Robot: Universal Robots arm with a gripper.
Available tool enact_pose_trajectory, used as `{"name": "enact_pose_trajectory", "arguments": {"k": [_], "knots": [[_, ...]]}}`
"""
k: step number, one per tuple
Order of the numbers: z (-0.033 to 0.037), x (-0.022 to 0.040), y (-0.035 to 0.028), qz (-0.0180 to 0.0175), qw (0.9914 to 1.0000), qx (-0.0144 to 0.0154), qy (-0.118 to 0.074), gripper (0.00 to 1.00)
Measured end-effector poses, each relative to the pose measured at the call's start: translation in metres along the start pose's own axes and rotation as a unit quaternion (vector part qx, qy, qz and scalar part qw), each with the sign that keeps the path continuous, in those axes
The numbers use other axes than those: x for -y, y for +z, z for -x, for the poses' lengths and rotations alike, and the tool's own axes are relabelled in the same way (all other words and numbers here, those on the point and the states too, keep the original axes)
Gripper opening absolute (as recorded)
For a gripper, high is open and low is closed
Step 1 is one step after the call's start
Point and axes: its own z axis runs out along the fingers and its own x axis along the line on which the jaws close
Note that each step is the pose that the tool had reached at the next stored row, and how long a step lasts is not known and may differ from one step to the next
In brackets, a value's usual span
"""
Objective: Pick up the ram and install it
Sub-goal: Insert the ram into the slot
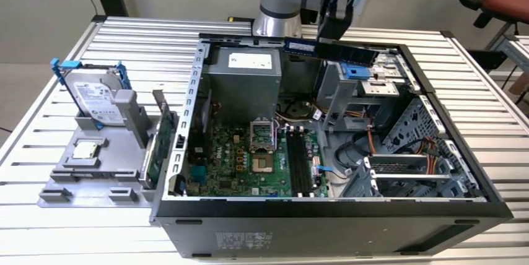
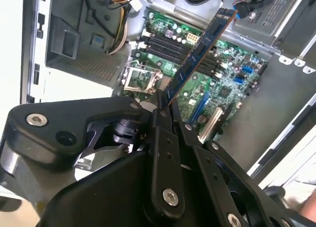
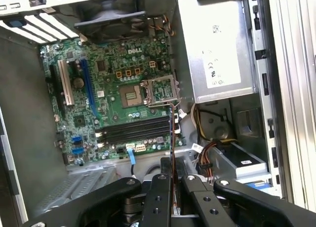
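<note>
Nearest lens in both wrist views: black bar-linkage pincer (image 2: pixel 164 104), clamped shut near middle of long edge of thin, flat, dark blue-green circuit-board ram (image 2: pixel 200 52). Free ends sticking out on both sides.

Exterior view: ram (image 1: pixel 347 50) held aloft and roughly level under pincer (image 1: pixel 329 34), over far side of open black-and-grey metal computer case (image 1: pixel 331 221). Well apart from long black memory slots (image 1: pixel 299 165). Not yet seated.

Case lying on slatted aluminium surface (image 1: pixel 49 240). Silver hard drive in blue frame (image 1: pixel 91 95) parked at the exterior view's left.

Likely trouble:
- Gripped only near its middle, so prone to pivoting or slipping once pressed.
- Slight tilt probably enough to miss slot, jam on end latches or scrape contacts.
- Possible snag on loose multicoloured cable bundle (image 3: pixel 207 153) just beside slots.
- Possible knock against open silver processor socket (image 3: pixel 148 91) nearby.
</note>
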Motion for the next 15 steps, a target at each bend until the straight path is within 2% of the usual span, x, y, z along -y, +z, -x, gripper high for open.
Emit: {"name": "enact_pose_trajectory", "arguments": {"k": [3,7,11,15], "knots": [[0.0000,0.0000,0.0000,-0.0003,0.99984,0.0003,0.018,0.00],[0.0000,0.0000,0.0000,-0.0007,0.99895,0.0007,0.046,0.00],[-0.0001,0.0000,0.0000,-0.0011,0.99737,0.0012,0.072,0.00],[-0.0001,0.0001,0.0000,-0.0015,0.99512,0.0016,0.099,0.00]]}}
